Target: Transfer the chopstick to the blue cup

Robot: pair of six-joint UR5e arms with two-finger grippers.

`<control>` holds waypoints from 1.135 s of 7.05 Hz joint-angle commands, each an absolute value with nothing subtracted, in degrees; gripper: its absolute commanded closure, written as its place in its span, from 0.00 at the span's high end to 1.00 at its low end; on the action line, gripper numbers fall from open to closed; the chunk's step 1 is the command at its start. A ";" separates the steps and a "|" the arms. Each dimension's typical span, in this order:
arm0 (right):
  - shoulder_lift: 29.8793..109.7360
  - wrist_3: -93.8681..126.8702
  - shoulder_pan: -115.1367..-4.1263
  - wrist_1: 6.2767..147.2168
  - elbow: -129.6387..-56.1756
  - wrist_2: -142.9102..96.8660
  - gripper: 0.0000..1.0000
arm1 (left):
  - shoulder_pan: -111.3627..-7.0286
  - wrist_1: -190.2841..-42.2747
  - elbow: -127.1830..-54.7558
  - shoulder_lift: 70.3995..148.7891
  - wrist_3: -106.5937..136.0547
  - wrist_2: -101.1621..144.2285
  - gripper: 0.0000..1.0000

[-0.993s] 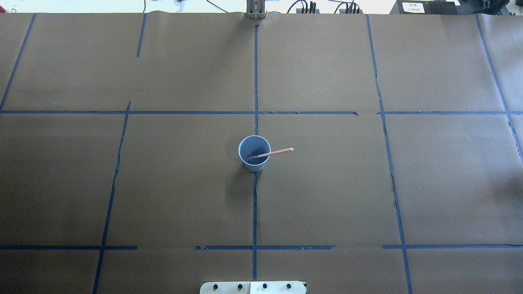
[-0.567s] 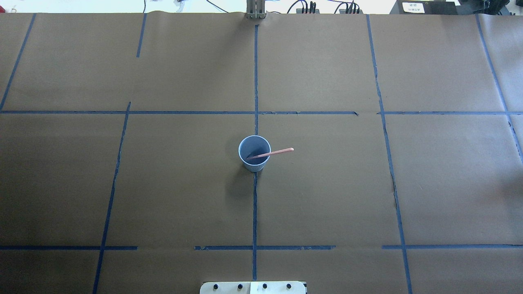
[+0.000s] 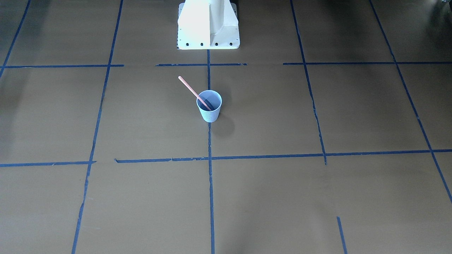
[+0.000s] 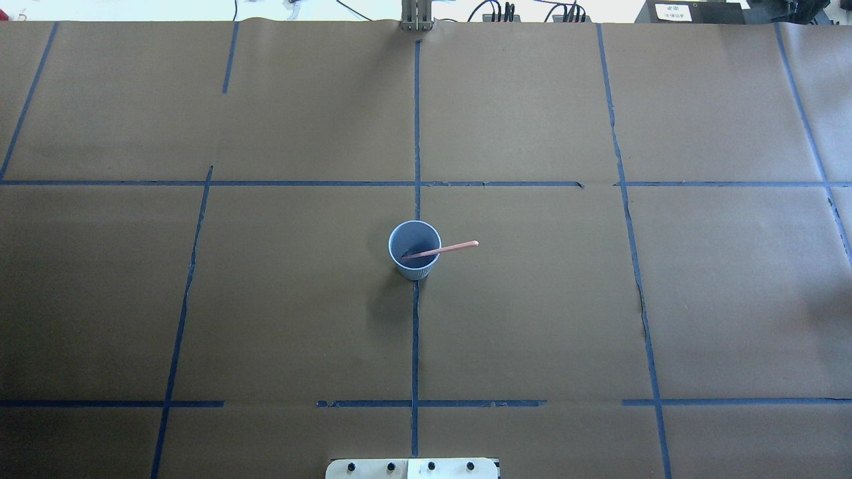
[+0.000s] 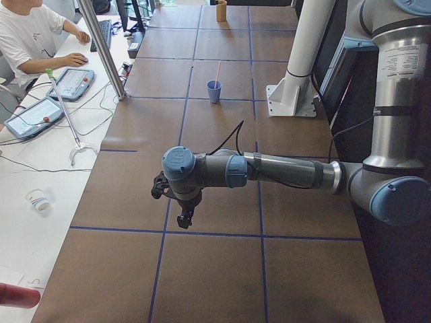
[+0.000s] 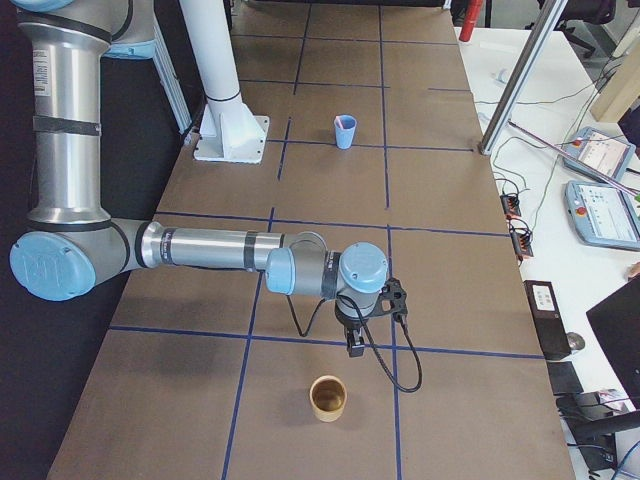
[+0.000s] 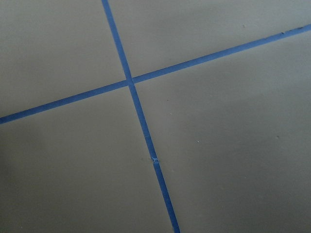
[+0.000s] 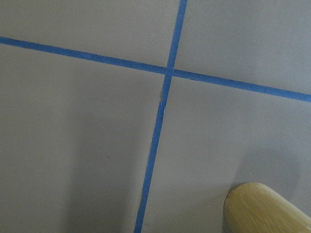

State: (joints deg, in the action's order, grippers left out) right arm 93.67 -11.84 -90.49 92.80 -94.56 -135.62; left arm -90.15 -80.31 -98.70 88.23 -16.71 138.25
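Note:
The blue cup (image 4: 407, 238) stands upright at the middle of the table, on the centre tape line. The pinkish chopstick (image 4: 452, 249) rests in it, one end at the cup's bottom, the other leaning out over the rim toward my right side. The front-facing view also shows the cup (image 3: 209, 114) and the chopstick (image 3: 189, 87). My left gripper (image 5: 183, 219) hangs near the table's left end, far from the cup. My right gripper (image 6: 353, 345) hangs near the right end. Both show only in the side views, so I cannot tell whether they are open or shut.
A tan wooden cup (image 6: 327, 397) stands just beyond my right gripper, and its outer side shows in the right wrist view. The white robot base (image 3: 208, 24) is behind the blue cup. A person (image 5: 27, 33) sits at a side desk with tablets.

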 commanded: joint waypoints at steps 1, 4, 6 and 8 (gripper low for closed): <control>93.34 -8.98 -89.74 98.49 -98.16 -135.18 1.00 | -90.26 -76.82 -101.14 87.81 -12.52 138.34 1.00; 94.30 -8.88 -89.82 100.18 -103.07 -134.47 1.00 | -90.26 -80.22 -99.77 87.63 -7.56 137.73 1.00; 94.39 -9.05 -90.35 103.61 -106.15 -134.12 1.00 | -89.91 -80.77 -98.18 87.97 -6.60 137.38 1.00; 95.36 -9.05 -90.35 103.89 -105.82 -133.95 1.00 | -90.09 -80.95 -99.23 87.72 -6.94 137.02 1.00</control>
